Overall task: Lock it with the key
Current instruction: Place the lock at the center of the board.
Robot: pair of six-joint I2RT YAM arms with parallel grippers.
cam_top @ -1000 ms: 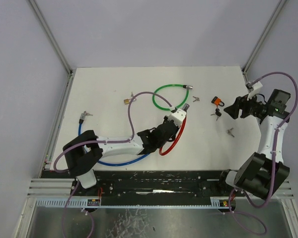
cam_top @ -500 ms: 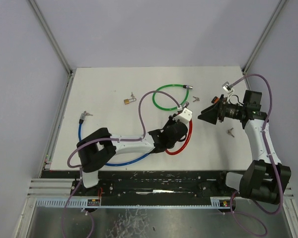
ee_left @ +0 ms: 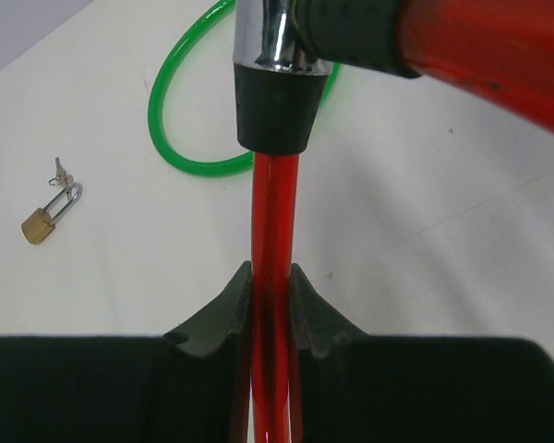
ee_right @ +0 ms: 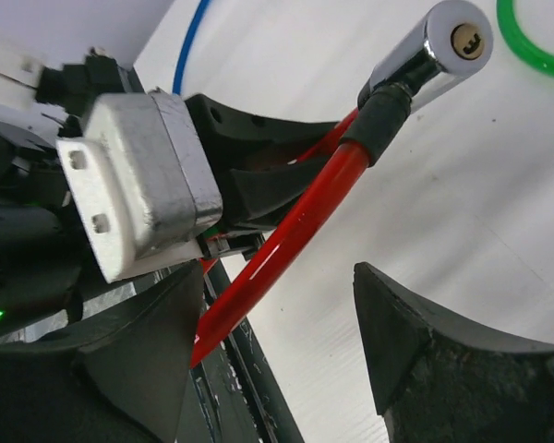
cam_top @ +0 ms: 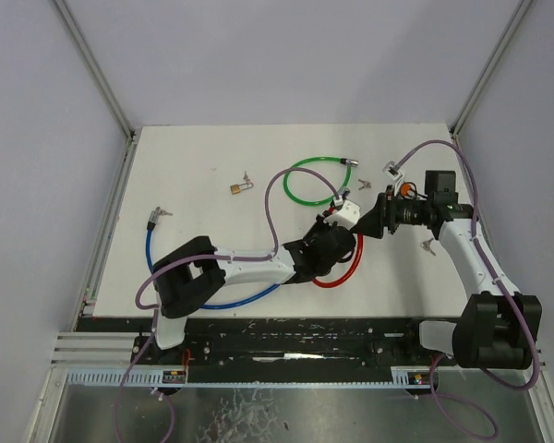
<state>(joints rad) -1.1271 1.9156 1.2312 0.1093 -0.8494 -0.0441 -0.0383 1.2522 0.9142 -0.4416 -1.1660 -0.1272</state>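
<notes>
My left gripper [ee_left: 270, 274] is shut on the red cable lock [ee_left: 273, 212] just below its chrome barrel [ee_left: 271, 41]. In the top view the left gripper [cam_top: 331, 247] holds the red loop [cam_top: 343, 277] at mid-table. My right gripper [cam_top: 368, 224] faces it from the right, open and empty. In the right wrist view the red cable [ee_right: 295, 231] runs between the right gripper's [ee_right: 277, 272] spread fingers, and the barrel's keyhole end [ee_right: 462, 39] faces the camera. Small keys lie loose on the table [cam_top: 363, 183] [cam_top: 428, 245]; neither gripper has one.
A green cable loop [cam_top: 309, 180] lies behind the grippers. A blue cable [cam_top: 152, 254] curves at the left. A brass padlock [cam_top: 235, 189] with keys sits at back centre, an orange padlock [cam_top: 405, 187] by the right arm. The left wrist camera housing [ee_right: 138, 185] sits close to the right fingers.
The left arm has turned the red cable a little. The right arm has swung left from the table's right side up to the lock's barrel, its jaws a little wider.
</notes>
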